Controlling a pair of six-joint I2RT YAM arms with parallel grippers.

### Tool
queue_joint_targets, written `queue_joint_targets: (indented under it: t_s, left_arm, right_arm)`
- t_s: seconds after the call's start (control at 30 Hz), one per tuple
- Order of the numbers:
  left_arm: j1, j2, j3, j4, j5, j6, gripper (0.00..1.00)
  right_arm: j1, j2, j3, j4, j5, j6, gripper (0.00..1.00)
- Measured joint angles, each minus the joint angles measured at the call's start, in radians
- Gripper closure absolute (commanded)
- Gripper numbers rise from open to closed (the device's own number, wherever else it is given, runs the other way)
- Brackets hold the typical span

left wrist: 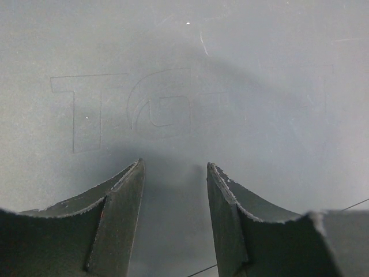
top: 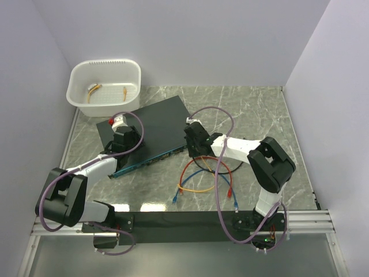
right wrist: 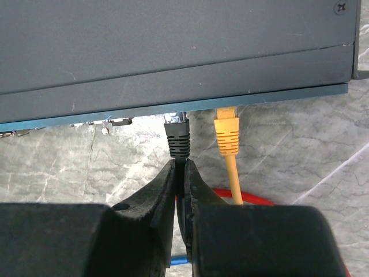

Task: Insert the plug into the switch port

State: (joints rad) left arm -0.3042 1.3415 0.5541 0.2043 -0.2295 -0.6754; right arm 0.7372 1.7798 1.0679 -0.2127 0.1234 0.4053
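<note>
The flat black switch (top: 151,124) lies at an angle on the marble table, its narrow teal face (top: 151,161) turned toward the arms. My right gripper (right wrist: 180,161) is shut on the black cable just behind the black plug (right wrist: 177,134). The plug's clear tip meets the lower edge of the teal face (right wrist: 277,92). The switch port itself is hidden under that edge. A yellow plug (right wrist: 226,131) sits in the face just to the right. My left gripper (left wrist: 174,164) hangs open over the switch's black top (left wrist: 173,75), with nothing between its fingers.
A white tub (top: 105,86) holding two orange bits stands at the back left. Red, yellow and blue cables (top: 199,176) loop on the table in front of the switch, with loose blue plugs (top: 174,199) nearby. Walls close in on three sides.
</note>
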Motion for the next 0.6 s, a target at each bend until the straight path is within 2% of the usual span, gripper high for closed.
queue_joint_targets:
  t_s: [0.13,0.6]
  left_arm:
    - [0.004,0.011,0.000,0.016,0.005,0.003,0.50]
    - [0.007,0.025,0.000,0.039,0.008,0.008,0.52]
  right_arm:
    - [0.000,0.015,0.026,-0.030,-0.003,-0.003,1.00]
    - [0.000,0.025,0.026,-0.021,-0.008,-0.002,1.00]
